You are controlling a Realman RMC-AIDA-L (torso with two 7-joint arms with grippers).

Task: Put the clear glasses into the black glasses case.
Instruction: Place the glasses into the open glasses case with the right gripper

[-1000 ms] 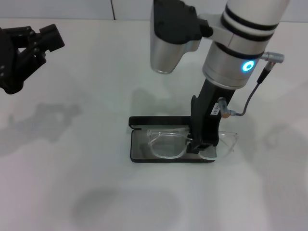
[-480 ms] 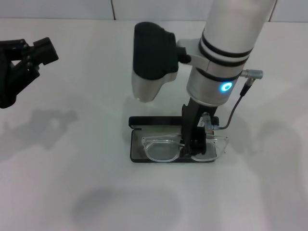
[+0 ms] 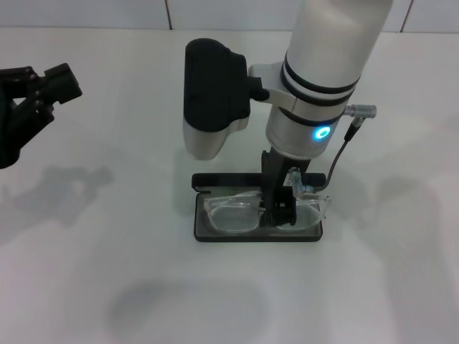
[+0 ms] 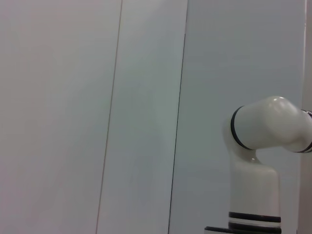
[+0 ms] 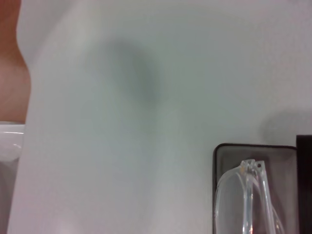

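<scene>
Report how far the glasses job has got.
Done: the black glasses case lies open on the table, and the clear glasses are over its tray, one end slightly past the rim. In hand: the right gripper holds them at the bridge. Left: release, withdraw. The left gripper is parked at the far left.

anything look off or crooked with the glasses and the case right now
Nearly nothing. The clear glasses lie along the open black case, held at the middle by the right claw, but one end juts slightly past the case's edge.
</scene>
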